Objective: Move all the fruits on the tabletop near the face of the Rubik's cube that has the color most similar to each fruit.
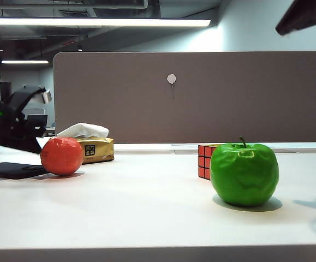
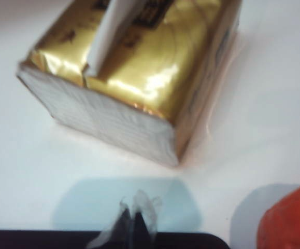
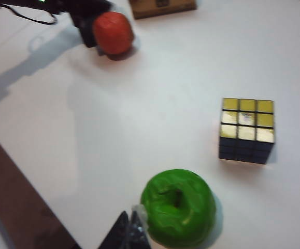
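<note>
Where the exterior view looks low across the white tabletop (image 1: 147,213), we meet the green apple (image 1: 244,174) first, nearest the front edge on the right, upright with its dark stem pointing up and its dented side toward us. Just behind it and slightly left stands the Rubik's cube (image 1: 204,161), square on the table, a red face turned to the front; the right wrist view shows its yellow face (image 3: 247,120) on top. Bare white surface runs wide to the left of both.

Farther back on the left sits the wrinkled red-orange fruit (image 1: 62,156), round with no clear long axis, and behind it the gold tissue pack (image 1: 95,149), a white tissue (image 1: 84,130) standing out of it. A grey partition (image 1: 201,98) closes the far edge.

Our right gripper (image 3: 129,228) hangs above the near edge beside the apple, fingertips drawn together and holding nothing. Our left gripper (image 2: 134,218) hovers near the tissue pack and red-orange fruit (image 2: 289,220), tips likewise together and empty.
</note>
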Motion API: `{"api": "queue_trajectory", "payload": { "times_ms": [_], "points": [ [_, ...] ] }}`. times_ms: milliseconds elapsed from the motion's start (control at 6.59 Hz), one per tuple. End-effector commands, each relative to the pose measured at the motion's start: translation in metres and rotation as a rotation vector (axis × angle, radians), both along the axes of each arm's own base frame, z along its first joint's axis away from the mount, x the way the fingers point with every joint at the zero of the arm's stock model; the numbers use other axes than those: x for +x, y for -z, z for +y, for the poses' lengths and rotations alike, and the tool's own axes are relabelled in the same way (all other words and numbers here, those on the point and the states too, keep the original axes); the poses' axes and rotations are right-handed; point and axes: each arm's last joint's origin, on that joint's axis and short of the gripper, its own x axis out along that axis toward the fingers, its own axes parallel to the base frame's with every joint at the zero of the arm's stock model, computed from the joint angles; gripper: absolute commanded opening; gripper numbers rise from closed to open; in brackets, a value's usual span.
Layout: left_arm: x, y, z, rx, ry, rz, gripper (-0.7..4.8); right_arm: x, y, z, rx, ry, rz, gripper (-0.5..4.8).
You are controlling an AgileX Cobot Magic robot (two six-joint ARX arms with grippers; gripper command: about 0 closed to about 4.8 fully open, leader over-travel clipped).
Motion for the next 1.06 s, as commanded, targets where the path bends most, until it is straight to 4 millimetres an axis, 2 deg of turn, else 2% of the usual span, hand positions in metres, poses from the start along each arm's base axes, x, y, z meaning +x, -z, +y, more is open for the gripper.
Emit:
{"api": "queue_trajectory", "payload": {
  "times_ms": [152,303,607,758,1062],
  "points": [
    [0.004,0.006,-0.001,-0.034,0.012,-0.016,-0.05,-0.004,-0.004,0.002,0.061,-0.113,-0.012,-0.01],
    [0.007,0.007,-0.004,-0.037,0.017,-0.053,-0.05,-0.003,-0.008,0.004,0.100,-0.180,-0.045,-0.01],
    [0.009,0.016,-0.020,-0.104,0.066,-0.032,-0.05,0.000,-0.011,0.005,0.112,-0.182,-0.091,-0.01],
    [0.006,0.016,-0.046,-0.108,0.133,-0.027,-0.05,0.000,-0.011,0.005,0.111,-0.181,-0.090,-0.01],
    [0.004,0.016,-0.064,-0.090,0.151,-0.031,-0.05,0.000,-0.011,0.005,0.112,-0.182,-0.090,-0.01]
  ]
}}
